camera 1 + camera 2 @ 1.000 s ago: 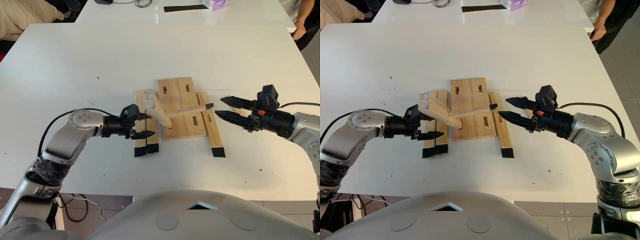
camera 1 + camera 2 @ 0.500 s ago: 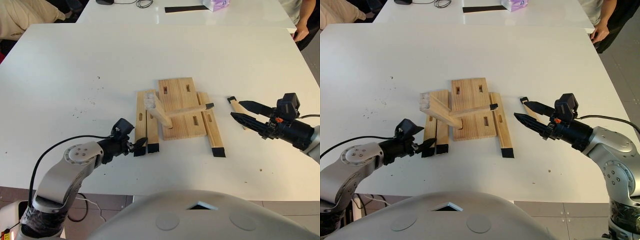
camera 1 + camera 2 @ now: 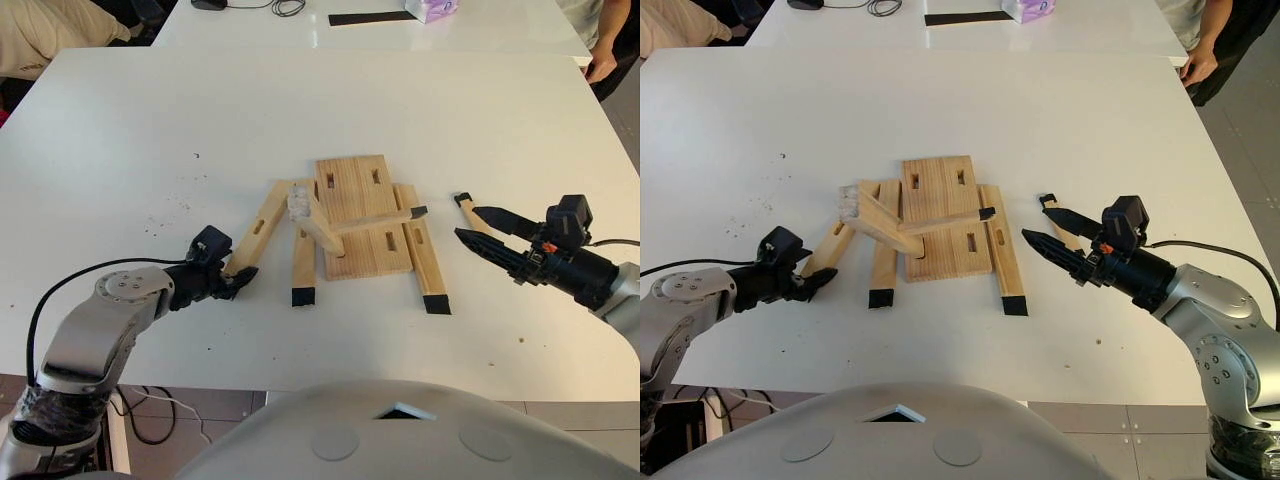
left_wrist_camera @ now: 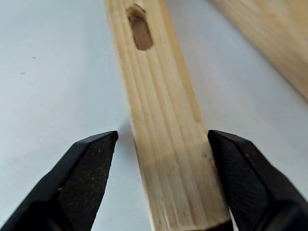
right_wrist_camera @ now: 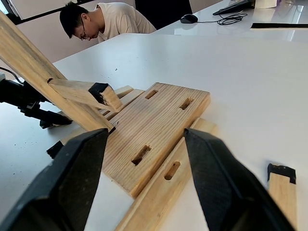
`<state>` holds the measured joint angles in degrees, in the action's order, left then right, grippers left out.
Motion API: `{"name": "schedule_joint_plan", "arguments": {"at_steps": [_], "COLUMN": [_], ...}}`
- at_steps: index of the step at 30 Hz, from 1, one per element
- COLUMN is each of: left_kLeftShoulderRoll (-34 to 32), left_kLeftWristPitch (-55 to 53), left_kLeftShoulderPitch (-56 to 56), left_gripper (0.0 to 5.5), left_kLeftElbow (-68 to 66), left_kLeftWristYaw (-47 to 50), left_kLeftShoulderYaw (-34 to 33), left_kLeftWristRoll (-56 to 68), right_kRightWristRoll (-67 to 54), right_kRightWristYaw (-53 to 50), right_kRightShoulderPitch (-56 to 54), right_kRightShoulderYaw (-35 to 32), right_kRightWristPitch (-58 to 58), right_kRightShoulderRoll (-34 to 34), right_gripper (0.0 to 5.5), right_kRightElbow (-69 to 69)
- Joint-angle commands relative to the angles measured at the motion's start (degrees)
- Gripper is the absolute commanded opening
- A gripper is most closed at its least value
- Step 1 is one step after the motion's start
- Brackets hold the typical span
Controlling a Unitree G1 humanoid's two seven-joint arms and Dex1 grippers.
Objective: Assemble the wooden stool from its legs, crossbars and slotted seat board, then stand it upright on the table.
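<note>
The white table [image 3: 120, 120] carries the seat board [image 3: 360, 195] mid-frame, a propped leg [image 3: 318, 228] slanting over it. Lower left, a loose leg [image 3: 256, 231] has its end between the left gripper's [image 3: 236, 283] spread jaws. The right gripper [image 3: 466, 223], centre right, gapes too.

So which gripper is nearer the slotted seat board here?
Right. The right gripper hovers just beyond the right-hand leg lying along the seat board. The left gripper is farther off to the left, its fingers astride the end of the splayed-out leg.
</note>
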<state>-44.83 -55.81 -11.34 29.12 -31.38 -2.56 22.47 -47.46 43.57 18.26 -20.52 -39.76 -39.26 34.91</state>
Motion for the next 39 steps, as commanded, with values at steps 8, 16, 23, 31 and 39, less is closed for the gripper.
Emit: {"name": "schedule_joint_plan", "arguments": {"at_steps": [8, 16, 23, 31, 39], "left_kLeftShoulderRoll": [3.8, 9.1, 9.6, 5.5, 2.9], "left_kLeftWristPitch": [4.7, 6.0, 4.8, 3.5, 4.5], "left_kLeftShoulderPitch": [-0.5, 12.6, 29.8, 34.8, 32.2], "left_gripper": [2.37, 2.05, 2.05, 2.05, 2.05], "left_kLeftElbow": [-9.0, -8.0, -3.8, 8.8, 11.3], "left_kLeftWristYaw": [-0.6, -1.5, -0.6, -0.7, -1.0], "left_kLeftShoulderYaw": [1.4, -11.4, -23.7, -23.2, -16.8], "left_kLeftWristRoll": [-1.2, 10.4, 30.6, 60.3, 67.3], "right_kRightWristRoll": [-0.1, -0.7, -8.7, -50.2, -63.4], "right_kRightWristYaw": [0.0, 0.1, -0.5, -11.9, -17.4], "right_kRightShoulderPitch": [-2.3, -5.7, -15.3, -35.3, -48.0], "right_kRightShoulderYaw": [-0.3, -2.4, -6.8, -7.7, 7.2], "right_kRightWristPitch": [0.1, 0.5, -3.5, -9.1, -11.6], "right_kRightShoulderRoll": [-1.0, -1.7, -4.3, -11.1, -12.5], "right_gripper": [2.90, 2.90, 2.90, 2.90, 3.70], "right_kRightElbow": [-1.3, -4.3, -8.3, -8.8, -8.1]}}
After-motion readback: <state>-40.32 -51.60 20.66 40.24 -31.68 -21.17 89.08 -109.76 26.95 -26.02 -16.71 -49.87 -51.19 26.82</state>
